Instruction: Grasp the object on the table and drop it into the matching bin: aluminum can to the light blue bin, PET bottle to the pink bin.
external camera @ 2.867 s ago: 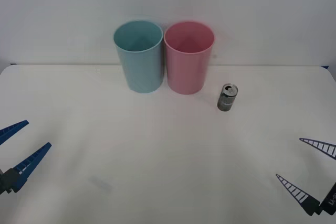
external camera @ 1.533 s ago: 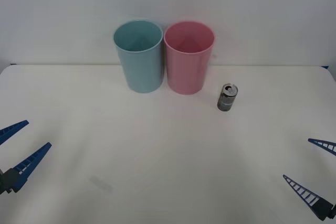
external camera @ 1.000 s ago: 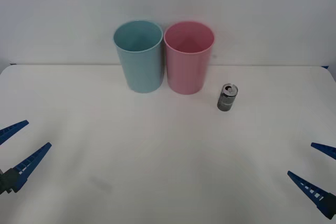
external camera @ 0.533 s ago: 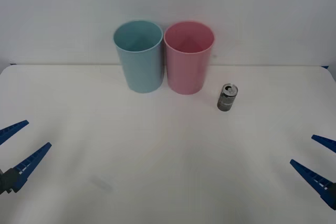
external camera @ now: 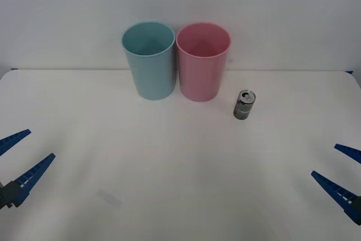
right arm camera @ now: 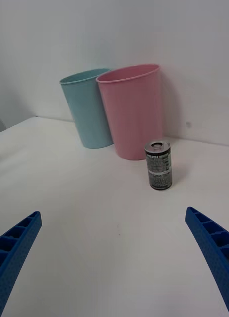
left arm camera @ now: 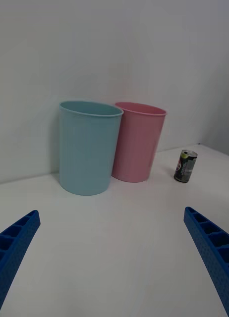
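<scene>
A small dark aluminum can (external camera: 245,104) with a silver top stands upright on the white table (external camera: 180,162), just right of the pink bin (external camera: 202,61). The light blue bin (external camera: 149,59) stands beside the pink one, on its left. In the right wrist view the can (right arm camera: 158,165) is ahead, in front of the pink bin (right arm camera: 132,112) and the light blue bin (right arm camera: 88,107). My right gripper (external camera: 342,172) is open, raised above the table's right edge and well short of the can. My left gripper (external camera: 20,159) is open at the left edge.
A plain white wall rises behind the bins. The left wrist view has the light blue bin (left arm camera: 88,146), the pink bin (left arm camera: 138,141) and the can (left arm camera: 185,166) far ahead across bare tabletop.
My right gripper has risen a little and turned a good way. The left gripper, can and bins have stayed put.
</scene>
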You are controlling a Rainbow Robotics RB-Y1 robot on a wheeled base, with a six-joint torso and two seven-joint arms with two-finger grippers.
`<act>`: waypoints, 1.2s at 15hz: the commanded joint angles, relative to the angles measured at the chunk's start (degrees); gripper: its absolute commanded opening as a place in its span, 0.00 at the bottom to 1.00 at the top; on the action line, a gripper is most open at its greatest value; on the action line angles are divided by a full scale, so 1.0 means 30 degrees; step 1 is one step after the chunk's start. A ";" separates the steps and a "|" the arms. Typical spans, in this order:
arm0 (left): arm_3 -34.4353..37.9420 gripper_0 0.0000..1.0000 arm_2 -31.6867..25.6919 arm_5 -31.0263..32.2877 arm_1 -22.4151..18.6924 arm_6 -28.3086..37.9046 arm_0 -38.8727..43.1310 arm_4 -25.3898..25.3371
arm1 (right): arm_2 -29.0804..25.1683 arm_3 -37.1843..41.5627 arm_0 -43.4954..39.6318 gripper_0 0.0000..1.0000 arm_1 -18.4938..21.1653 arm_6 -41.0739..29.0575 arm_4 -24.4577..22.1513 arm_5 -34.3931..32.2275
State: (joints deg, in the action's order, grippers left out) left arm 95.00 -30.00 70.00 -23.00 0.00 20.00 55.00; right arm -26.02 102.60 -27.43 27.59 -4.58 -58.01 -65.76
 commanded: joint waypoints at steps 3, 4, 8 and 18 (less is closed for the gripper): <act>0.0000 1.00 0.0000 0.0000 0.0000 0.0000 0.0000 0.0000 | 0.0967 -0.0685 0.0616 1.00 0.0003 0.0265 -0.0761 0.1323; 0.0000 1.00 0.0000 0.0000 0.0000 0.0000 0.0000 0.0000 | 0.1260 -0.1095 0.0909 1.00 0.0003 0.0353 -0.0761 0.1528; 0.0000 1.00 0.0000 0.0000 0.0000 0.0000 0.0000 0.0000 | 0.1904 -0.3351 0.2814 1.00 -0.0788 0.0968 -0.1757 0.1967; 0.0000 1.00 0.0000 0.0000 0.0000 0.0000 0.0000 0.0000 | 0.4102 -0.6076 0.6359 1.00 -0.2487 0.1906 -0.4686 0.6420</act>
State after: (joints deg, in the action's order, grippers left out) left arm 95.00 -30.00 70.00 -23.00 0.00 20.00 55.00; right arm -14.03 85.83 -9.74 20.25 0.91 -71.30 -46.54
